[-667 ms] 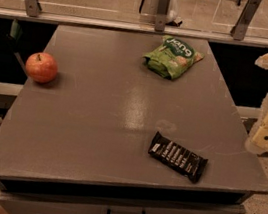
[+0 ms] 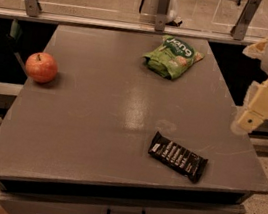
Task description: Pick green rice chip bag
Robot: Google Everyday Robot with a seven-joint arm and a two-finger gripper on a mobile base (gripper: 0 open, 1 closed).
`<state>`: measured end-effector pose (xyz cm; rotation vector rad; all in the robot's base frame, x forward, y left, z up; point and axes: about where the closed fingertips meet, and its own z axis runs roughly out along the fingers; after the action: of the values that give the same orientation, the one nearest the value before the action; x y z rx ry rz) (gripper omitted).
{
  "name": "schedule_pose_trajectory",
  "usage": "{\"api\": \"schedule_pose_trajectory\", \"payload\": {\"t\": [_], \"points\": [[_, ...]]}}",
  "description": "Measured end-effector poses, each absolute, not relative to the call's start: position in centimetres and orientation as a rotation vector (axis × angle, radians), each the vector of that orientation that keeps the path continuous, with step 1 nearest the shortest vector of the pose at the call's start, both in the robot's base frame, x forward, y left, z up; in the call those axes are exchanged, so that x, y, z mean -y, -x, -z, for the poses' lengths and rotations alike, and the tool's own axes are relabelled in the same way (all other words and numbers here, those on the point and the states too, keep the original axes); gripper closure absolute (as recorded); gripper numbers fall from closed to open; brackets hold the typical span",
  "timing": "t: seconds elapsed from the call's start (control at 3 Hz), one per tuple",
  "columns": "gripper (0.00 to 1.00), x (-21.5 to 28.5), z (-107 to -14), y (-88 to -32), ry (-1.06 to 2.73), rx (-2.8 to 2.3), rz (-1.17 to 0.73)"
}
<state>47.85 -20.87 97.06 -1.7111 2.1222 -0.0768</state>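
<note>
Dim warm light; gripper (image 2: 246, 119) far right

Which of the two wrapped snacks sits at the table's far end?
The green rice chip bag, at the back; the black bar lies near the front edge. The gripper hangs beside the table's right edge.

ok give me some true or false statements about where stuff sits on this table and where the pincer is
1. The green rice chip bag lies near the far edge of the table. True.
2. The pincer is touching the bag. False: it hangs beside the table's right edge as seen in the camera view, apart from the bag.
3. The apple sits at the left side of the table in the camera view. True.
4. The black wrapped bar lies on top of the bag. False: it lies by itself near the front edge, apart from the bag.
5. The apple touches the bag. False: bare tabletop separates them.
</note>
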Motion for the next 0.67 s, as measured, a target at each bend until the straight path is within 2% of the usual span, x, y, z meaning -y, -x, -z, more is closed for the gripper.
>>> {"api": "schedule_pose_trajectory", "payload": {"t": [0.67], "points": [[0.0, 16.0, -93.2, -61.5, 1.573, -1.943, -0.047]]}}
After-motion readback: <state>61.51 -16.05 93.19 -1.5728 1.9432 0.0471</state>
